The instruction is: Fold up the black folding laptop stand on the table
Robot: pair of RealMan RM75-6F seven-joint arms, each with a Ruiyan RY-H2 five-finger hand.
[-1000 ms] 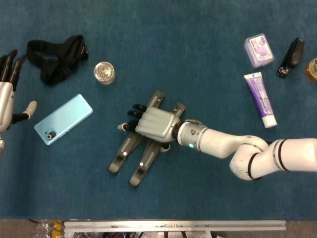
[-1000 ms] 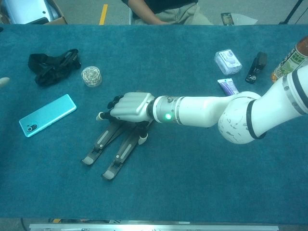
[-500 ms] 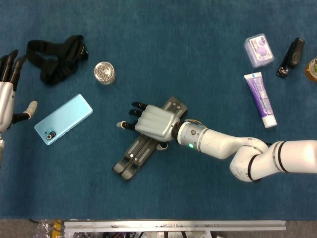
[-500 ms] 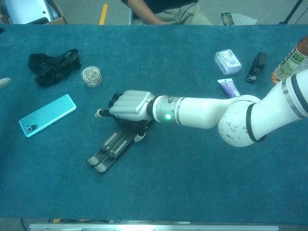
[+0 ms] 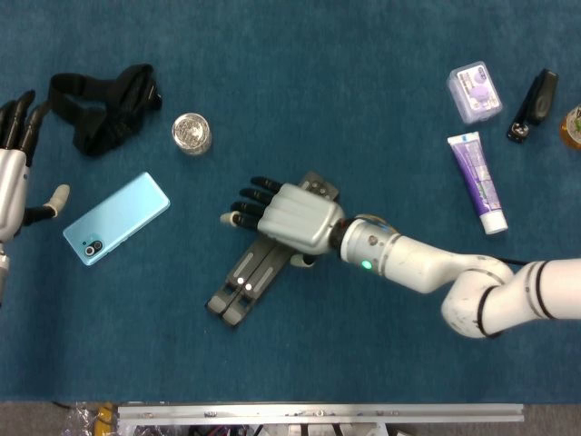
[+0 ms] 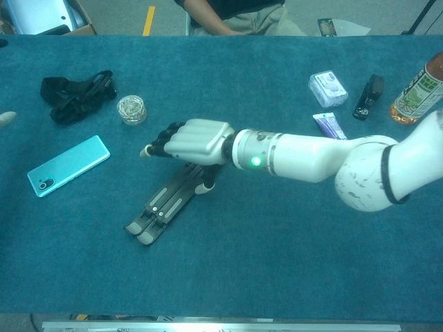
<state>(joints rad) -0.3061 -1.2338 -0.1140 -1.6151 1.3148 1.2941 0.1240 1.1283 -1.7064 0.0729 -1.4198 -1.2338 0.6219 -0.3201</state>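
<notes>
The black folding laptop stand lies on the blue table with its two legs closed side by side, pointing to the lower left; the chest view shows the stand the same way. My right hand hovers over its upper end, fingers stretched to the left and apart, thumb hanging down beside the stand. The tip of that end shows past the right hand, which grips nothing I can see. My left hand stays at the far left edge, fingers extended, holding nothing.
A light blue phone, a black strap and a small round tin lie to the left. At the right are a toothpaste tube, a clear box, a black clip and a bottle.
The stand's two legs, spread apart a second ago, have swung together into one closed bar. My right hand has shifted a little right and risen off it. The left hand is unmoved.
</notes>
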